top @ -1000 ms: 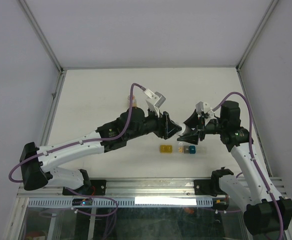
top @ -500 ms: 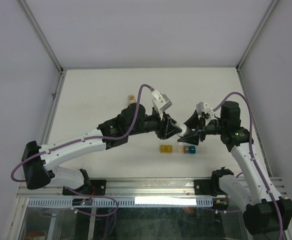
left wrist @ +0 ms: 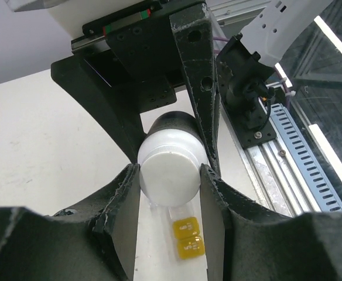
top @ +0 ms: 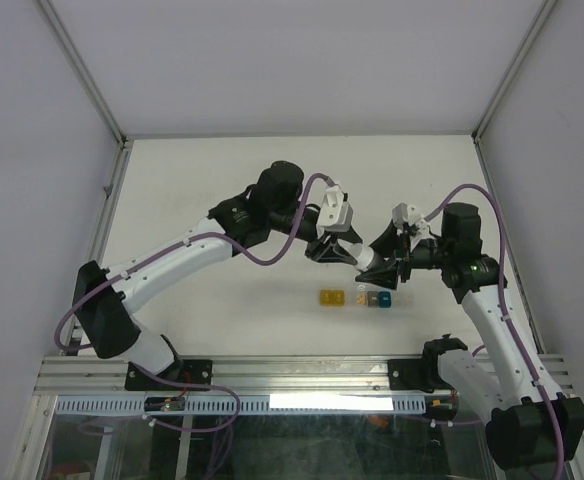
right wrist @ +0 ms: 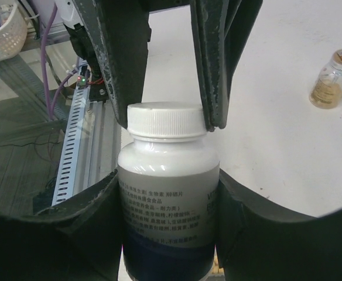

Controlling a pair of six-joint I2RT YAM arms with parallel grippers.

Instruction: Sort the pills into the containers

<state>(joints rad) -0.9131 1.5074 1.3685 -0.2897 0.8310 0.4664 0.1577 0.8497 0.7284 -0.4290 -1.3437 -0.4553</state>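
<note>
My right gripper (top: 384, 268) is shut on the body of a white pill bottle (top: 369, 263) and holds it tilted above the table; the right wrist view shows the bottle (right wrist: 168, 193) between its jaws. My left gripper (top: 346, 254) is shut on the bottle's white cap (left wrist: 170, 170), its fingers (right wrist: 119, 64) on both sides of the cap (right wrist: 167, 120). The containers lie on the table just below: yellow (top: 330, 298), clear (top: 357, 297), blue-teal (top: 379, 298). The yellow end also shows under the cap in the left wrist view (left wrist: 188, 239). No loose pills show.
A small round amber bottle (right wrist: 333, 79) stands on the table beyond the left arm; the top view hides it behind that arm. A slotted metal rail (top: 302, 375) runs along the near table edge. A white basket (right wrist: 4, 32) sits off the table.
My left arm has raised its elbow and turned its wrist, keeping its gripper at the bottle's cap. It now covers the amber bottle in the top view. The right arm has stayed put.
</note>
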